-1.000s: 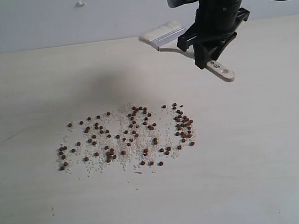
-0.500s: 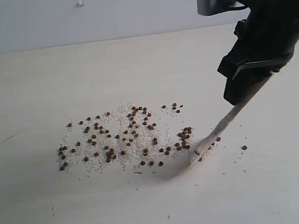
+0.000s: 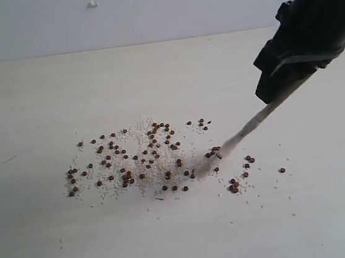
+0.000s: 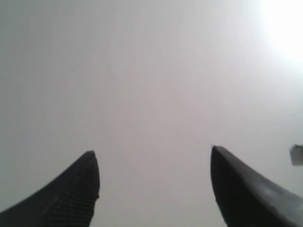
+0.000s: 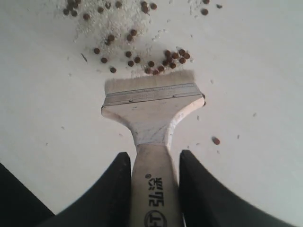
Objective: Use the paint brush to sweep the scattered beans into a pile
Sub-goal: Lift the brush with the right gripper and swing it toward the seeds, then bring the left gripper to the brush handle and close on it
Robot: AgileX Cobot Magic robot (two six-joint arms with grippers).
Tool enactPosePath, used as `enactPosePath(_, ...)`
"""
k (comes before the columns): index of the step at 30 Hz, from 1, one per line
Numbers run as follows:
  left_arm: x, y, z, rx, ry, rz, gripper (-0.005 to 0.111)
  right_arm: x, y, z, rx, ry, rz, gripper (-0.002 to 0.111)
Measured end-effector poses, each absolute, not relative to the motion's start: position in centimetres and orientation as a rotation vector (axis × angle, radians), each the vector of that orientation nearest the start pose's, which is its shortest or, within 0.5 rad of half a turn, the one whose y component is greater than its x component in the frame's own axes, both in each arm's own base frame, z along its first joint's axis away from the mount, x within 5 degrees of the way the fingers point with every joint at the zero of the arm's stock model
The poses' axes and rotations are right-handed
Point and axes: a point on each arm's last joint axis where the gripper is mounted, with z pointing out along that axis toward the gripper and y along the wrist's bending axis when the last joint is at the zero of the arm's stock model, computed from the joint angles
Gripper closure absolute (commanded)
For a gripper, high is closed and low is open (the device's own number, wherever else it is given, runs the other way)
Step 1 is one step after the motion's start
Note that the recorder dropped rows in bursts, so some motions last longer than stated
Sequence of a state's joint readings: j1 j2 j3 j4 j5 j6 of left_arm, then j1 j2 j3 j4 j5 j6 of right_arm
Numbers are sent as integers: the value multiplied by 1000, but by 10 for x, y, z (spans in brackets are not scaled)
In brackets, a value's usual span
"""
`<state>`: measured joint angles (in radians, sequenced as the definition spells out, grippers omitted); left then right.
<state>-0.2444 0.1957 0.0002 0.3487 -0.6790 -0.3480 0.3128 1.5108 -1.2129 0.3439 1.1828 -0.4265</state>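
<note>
The right hand (image 5: pixel 152 156) is closed on the wooden handle (image 5: pixel 154 189) of the paint brush (image 5: pixel 151 101), a finger pressed to each side. The brush slants down so that its pale bristles (image 5: pixel 149 81) touch the tabletop (image 3: pixel 31 89) at the right end of the spread. The beans (image 3: pixel 139 161) lie loose around the middle of the tabletop, mixed with white grains (image 3: pixel 149 169) and not yet in a pile. A short row of beans sits right against the bristle edge. A few stray beans (image 3: pixel 240 174) lie apart on the side of the brush nearer the right edge. The left hand (image 4: pixel 151 151) is open and holds nothing, and its camera shows only a blank pale surface. The step in hand looks like pushing the right end inward. It would go best with the full bristle width flat on the tabletop, light pressure and slow, short strokes toward the middle, since round beans roll off easily. The strays probably need a fresh stroke started from beyond them, and the far-left beans a pass from that side.
</note>
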Motion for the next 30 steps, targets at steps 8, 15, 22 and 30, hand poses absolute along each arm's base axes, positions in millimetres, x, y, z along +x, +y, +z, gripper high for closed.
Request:
enactPosePath(8, 125, -82, 267, 783, 1212, -404, 35, 275, 129, 330, -849, 2619, 623, 108)
enactPosePath(15, 193, -126, 237, 1065, 1412, -522, 35, 275, 130, 339, -853, 2596, 636, 108)
enactPosePath(22, 220, -191, 204, 1393, 1506, -372, 35, 275, 130, 340, -860, 2594, 635, 108)
enactPosePath(30, 233, -247, 210, 1477, 1436, -328, 35, 275, 130, 339, -867, 2596, 621, 108)
